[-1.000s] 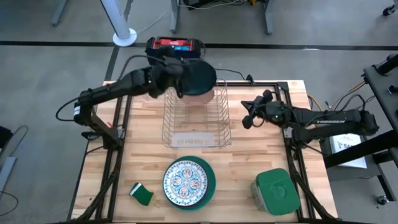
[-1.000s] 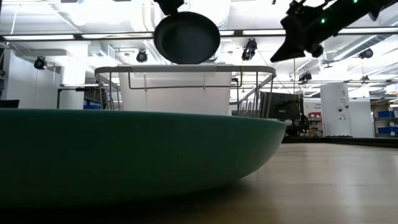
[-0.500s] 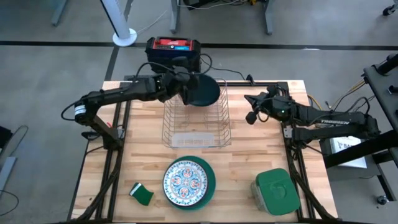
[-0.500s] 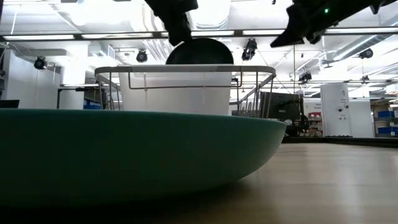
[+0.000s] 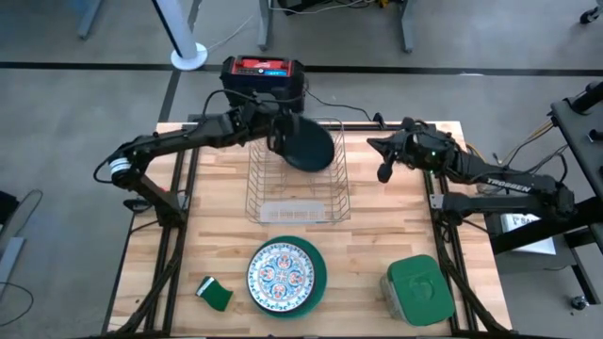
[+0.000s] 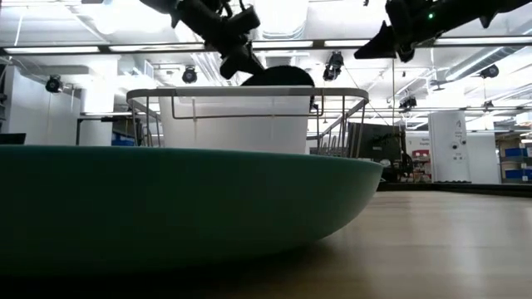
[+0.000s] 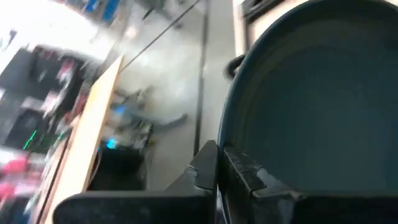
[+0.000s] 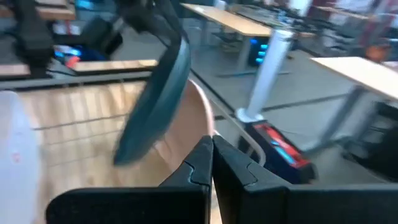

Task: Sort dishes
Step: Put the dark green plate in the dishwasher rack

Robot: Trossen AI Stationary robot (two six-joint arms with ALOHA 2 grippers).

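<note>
1. We see the dark teal plate (image 5: pixel 309 143) tilted on edge over the far end of the wire dish rack (image 5: pixel 297 202), its lower part dipping inside the rack's rim.
2. The left gripper (image 5: pixel 276 132) is clamped on that plate's rim; in the left wrist view the dark fingers (image 7: pixel 239 171) pinch the edge, with the plate (image 7: pixel 317 99) filling the space just ahead of them.
3. From the low view, the plate (image 6: pixel 278 77) shows only as a dark arc above the rack's top rail (image 6: pixel 249 93), right under the left gripper (image 6: pixel 241 60).
4. A salmon-pink plate (image 8: pixel 193 124) stands just behind the dark one, as seen ahead of the right gripper in its wrist view.
5. Well away from the left gripper, past the near end of the rack, the white plate with blue-red ornament (image 5: pixel 280 274) lies flat on the bright teal-green plate (image 5: pixel 318 273).
6. The right gripper (image 5: pixel 384 169) hangs in the air beside the rack, off to the side of the held plate, fingers pressed together on nothing.
7. Farther out on the wooden table (image 5: pixel 377 235), we spot a green-lidded container (image 5: pixel 417 289) and a small green sponge (image 5: pixel 215 294) along the near edge.
</note>
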